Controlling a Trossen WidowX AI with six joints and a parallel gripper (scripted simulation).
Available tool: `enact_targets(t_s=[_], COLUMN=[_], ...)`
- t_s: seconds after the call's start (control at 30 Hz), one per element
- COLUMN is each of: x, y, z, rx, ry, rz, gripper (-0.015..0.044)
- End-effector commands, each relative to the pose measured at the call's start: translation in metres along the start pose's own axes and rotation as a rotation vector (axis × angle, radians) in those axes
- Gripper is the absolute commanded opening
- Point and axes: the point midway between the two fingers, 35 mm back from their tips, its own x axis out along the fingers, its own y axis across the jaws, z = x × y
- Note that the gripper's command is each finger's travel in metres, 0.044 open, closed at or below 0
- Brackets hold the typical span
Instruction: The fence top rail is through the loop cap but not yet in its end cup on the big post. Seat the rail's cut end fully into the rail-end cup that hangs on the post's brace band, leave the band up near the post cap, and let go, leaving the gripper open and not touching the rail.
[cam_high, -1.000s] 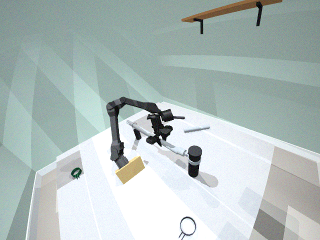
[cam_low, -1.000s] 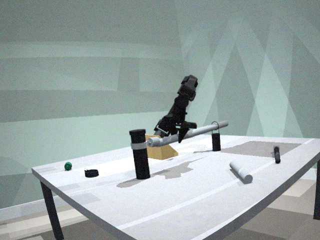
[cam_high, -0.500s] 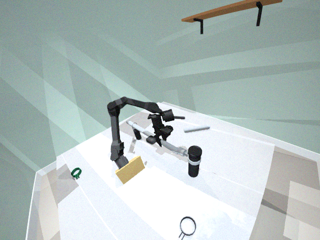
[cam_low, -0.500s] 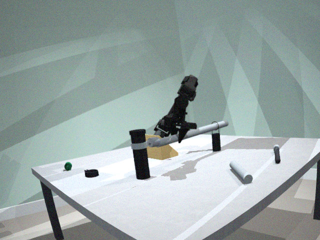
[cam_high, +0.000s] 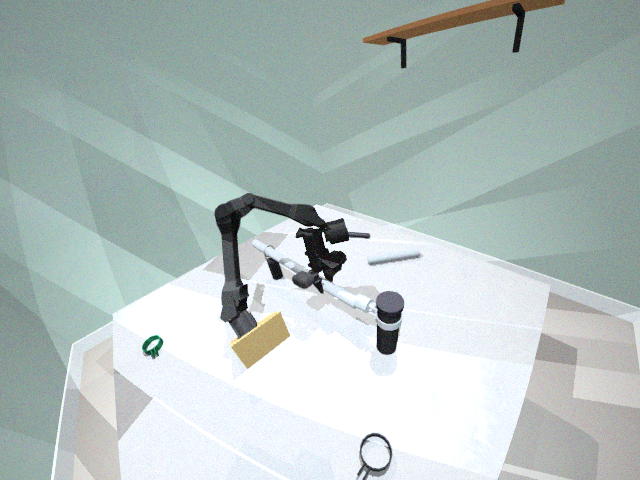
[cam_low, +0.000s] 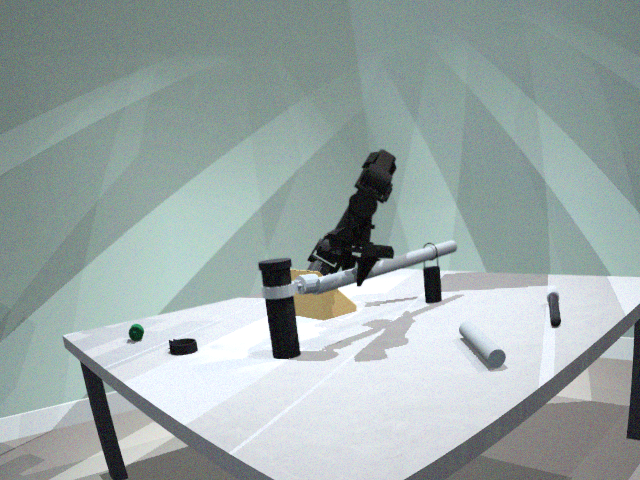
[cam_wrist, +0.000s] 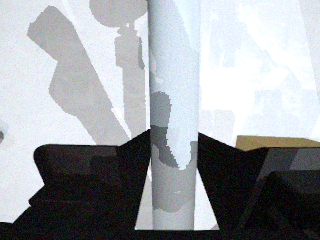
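Exterior view: a pale grey top rail (cam_high: 338, 292) (cam_low: 385, 267) (cam_wrist: 175, 75) slants from right of centre down towards the big black post (cam_high: 387, 335) (cam_low: 282, 330) left of centre. Its far length passes through the loop cap (cam_low: 431, 244) on a small post (cam_high: 274, 268) (cam_low: 432, 285); its near end meets the rail-end cup (cam_high: 365, 303) (cam_low: 308, 284), beside the silver brace band (cam_high: 388, 325) (cam_low: 278, 291) just below the post cap (cam_high: 389, 300) (cam_low: 275, 264). How deeply it is seated cannot be told. The black fingers (cam_high: 316, 283) (cam_low: 361, 268) pinch the rail mid-length, one on each side in the wrist view. To seat it well, push gently along the rail's own line, keeping it level with the cup so the band is not knocked down, then spread the fingers fully before lifting straight away. The table edge lies well off, lower right; a loose grey tube (cam_high: 394, 257) (cam_low: 481, 344) rests apart on the surface, and the space above the rail looks open beside the arm.
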Motion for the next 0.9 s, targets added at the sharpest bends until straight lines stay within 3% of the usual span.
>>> enact_targets(t_s=[0.0, 0.87], x=[-0.009, -0.007], y=[0.008, 0.0], z=[0.012, -0.006], rx=[-0.001, 0.0], ry=[-0.043, 0.0], rz=[0.036, 0.0], gripper=[0.0, 0.0])
